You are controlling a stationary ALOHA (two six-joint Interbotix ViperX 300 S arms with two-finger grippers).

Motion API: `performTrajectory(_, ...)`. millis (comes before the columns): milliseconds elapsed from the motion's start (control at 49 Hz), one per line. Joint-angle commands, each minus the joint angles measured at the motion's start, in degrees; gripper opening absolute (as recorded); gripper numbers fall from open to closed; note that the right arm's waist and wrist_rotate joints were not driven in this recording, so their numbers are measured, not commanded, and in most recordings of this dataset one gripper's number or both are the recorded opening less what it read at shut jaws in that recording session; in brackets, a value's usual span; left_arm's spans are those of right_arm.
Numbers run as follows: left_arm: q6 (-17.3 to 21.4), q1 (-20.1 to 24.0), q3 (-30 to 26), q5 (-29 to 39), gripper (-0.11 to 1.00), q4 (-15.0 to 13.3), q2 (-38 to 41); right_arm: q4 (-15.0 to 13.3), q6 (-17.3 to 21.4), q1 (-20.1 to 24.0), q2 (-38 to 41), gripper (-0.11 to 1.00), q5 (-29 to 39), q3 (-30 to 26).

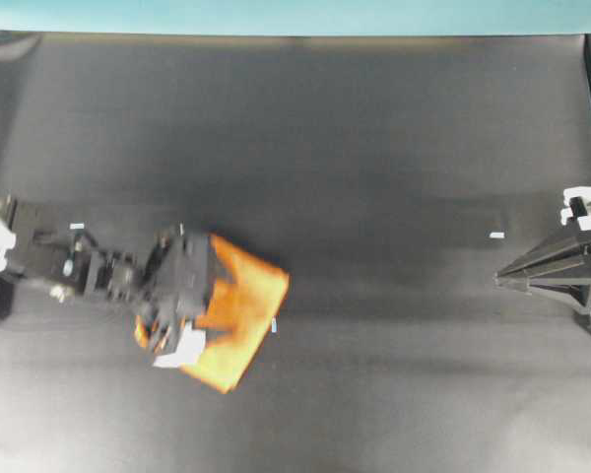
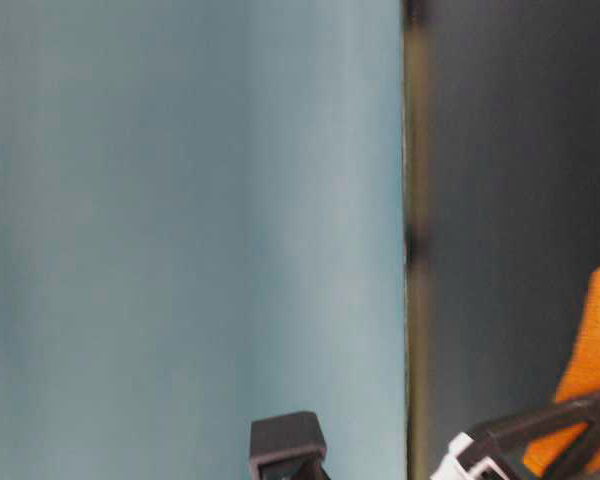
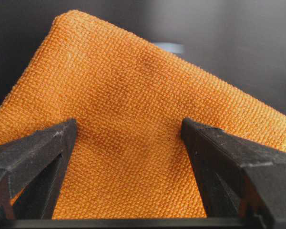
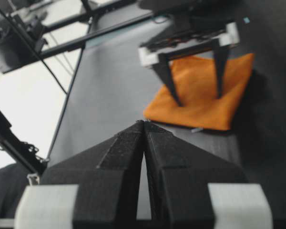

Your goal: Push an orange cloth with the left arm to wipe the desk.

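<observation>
Orange cloth (image 1: 244,313), lower left of the overhead frame, looks soft and light, best pressed flat under the left gripper's (image 4: 196,100) spread fingertips.

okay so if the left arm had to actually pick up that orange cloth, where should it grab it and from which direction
Probably the free corner of the orange cloth, coming straight down from above. The cloth lies flat on the desk, so no edge offers a side approach, and a pinched corner should bunch up. The left gripper is already over the cloth, fingers spread, tips on it.
</observation>
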Motion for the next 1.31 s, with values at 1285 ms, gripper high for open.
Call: performTrajectory(1285, 3.96, -22.94, -4.22, 0.35, 0.86, 0.18, -4.75, 0.26, 0.09, 0.00, -2.02, 0.00, -0.18, 0.88)
